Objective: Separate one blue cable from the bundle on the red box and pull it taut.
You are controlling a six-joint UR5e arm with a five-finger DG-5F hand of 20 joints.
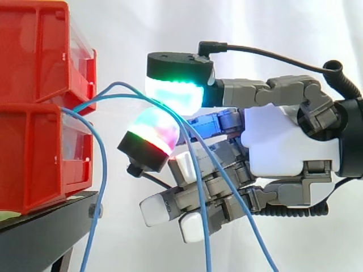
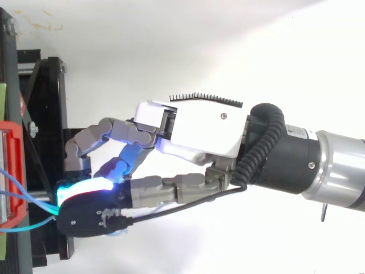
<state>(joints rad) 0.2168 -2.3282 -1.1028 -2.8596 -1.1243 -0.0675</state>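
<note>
The blue cable (image 1: 139, 92) came out of the gap between the stacked red bins (image 1: 39, 56) and arched just beside their front. Thin, limp and light, it looked apt to slip through smooth pads, so a firm nip on the arch close to the bins seemed the place to take it. Another blue strand (image 1: 104, 175) drooped down the bins' front past the black stand (image 1: 39, 238) beneath them, near enough to be dragged along. A little further from the bins, two glowing fingertips (image 1: 173, 93) of the hand (image 1: 283, 141) were pressed together on the arch, pinching cable. Whether one strand or two lay between them could not be told. The other fingers were curled below. Beyond the pinch, slack tails (image 1: 205, 226) hung across the hand. Farthest from the bins stood the white curtain (image 1: 255, 28).
</note>
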